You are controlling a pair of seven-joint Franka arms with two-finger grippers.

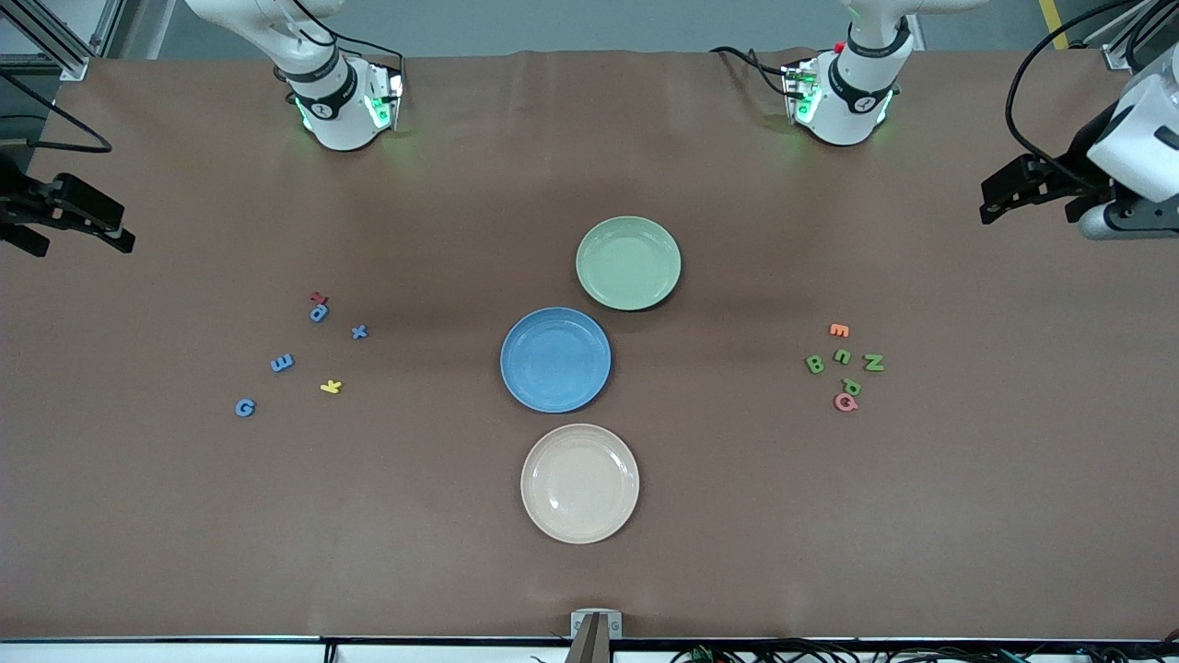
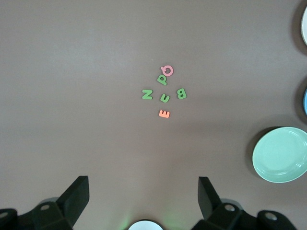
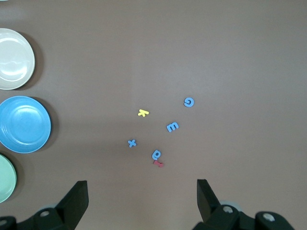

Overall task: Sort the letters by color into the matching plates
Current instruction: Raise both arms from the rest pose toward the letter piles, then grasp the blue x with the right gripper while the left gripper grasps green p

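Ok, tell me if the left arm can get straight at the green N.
Probably yes. The left pincer hangs open at its end of the table, and the green N lies flat at the edge of its cluster, apart from its neighbours, with nothing over it.

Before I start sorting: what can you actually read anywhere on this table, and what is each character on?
Only the letter shapes themselves read.
"G" blue letter
"E" blue letter
"x" blue letter
"k" yellow letter
"E" orange letter
"B" green letter
"N" green letter
"Q" pink letter
Two other green, one blue and the red letter: unclear.
Plates carry no text.
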